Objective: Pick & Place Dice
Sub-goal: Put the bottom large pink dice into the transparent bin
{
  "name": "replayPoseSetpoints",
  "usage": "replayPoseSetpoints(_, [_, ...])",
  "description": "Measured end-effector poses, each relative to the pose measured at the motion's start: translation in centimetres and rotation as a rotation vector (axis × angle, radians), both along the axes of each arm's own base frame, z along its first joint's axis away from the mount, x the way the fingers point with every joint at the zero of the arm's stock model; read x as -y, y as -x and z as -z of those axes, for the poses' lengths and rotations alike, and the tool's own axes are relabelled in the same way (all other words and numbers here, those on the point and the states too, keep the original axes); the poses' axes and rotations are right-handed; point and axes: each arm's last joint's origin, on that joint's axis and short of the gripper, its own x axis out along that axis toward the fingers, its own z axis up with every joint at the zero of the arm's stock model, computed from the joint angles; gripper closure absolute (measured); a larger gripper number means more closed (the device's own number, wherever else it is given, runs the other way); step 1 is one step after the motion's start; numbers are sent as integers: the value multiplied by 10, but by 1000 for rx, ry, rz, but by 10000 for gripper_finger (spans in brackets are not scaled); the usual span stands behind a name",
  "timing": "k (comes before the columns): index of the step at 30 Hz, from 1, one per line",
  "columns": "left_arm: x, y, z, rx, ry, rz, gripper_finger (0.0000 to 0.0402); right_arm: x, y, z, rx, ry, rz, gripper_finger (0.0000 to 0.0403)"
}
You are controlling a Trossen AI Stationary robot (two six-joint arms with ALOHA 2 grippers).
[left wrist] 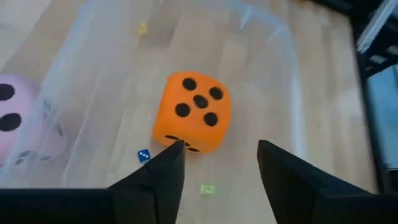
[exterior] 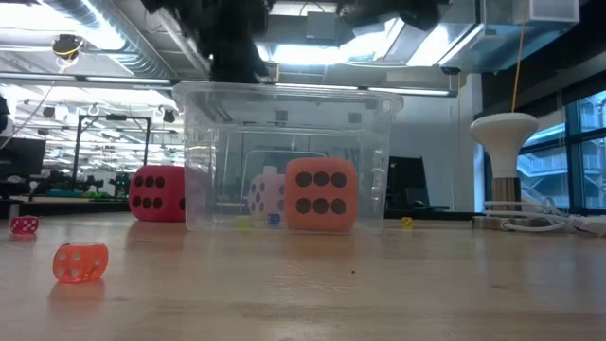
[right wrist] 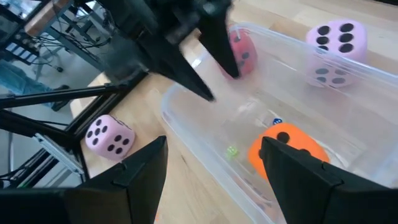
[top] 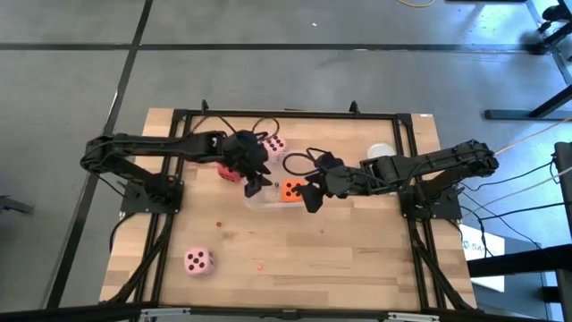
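An orange die (top: 291, 190) lies on the floor of the clear plastic tub (top: 255, 202) at mid-table; it also shows in the left wrist view (left wrist: 196, 112). A red die (top: 230, 170) rests on the table just left of the tub. One pink die (top: 273, 145) rests on the table beyond the tub's far side, the other (top: 198, 261) at the near left. My left gripper (top: 259, 183) is open and empty above the tub's left part, its fingers (left wrist: 158, 177) pointing down at the orange die. My right gripper (top: 311, 195) is open and empty at the tub's right end.
Tiny blue (left wrist: 143, 155) and green dice lie in the tub, a yellow one outside it, past its right end. A small orange die (exterior: 80, 262) and a small red one (exterior: 24, 225) lie on the near table. A white round stand (top: 382, 152) is at the far right.
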Motion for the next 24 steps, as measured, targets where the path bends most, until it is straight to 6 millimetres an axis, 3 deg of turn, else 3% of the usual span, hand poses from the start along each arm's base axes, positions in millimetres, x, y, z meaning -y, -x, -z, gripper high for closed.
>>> replayPoseSetpoints(5, [8,24,-48,18,-9,18,224,1,2,2,-31,9,8,144])
replayPoseSetpoints(8, [18,44,-66,0,-5,40,234,1,3,3,-42,13,9,144])
replayPoseSetpoints(16, [44,105,-70,-215,68,7,246,2,11,-2,-28,28,85,144])
replayPoseSetpoints(24, [77,138,-81,-168,105,51,253,5,25,-17,19,66,119,144])
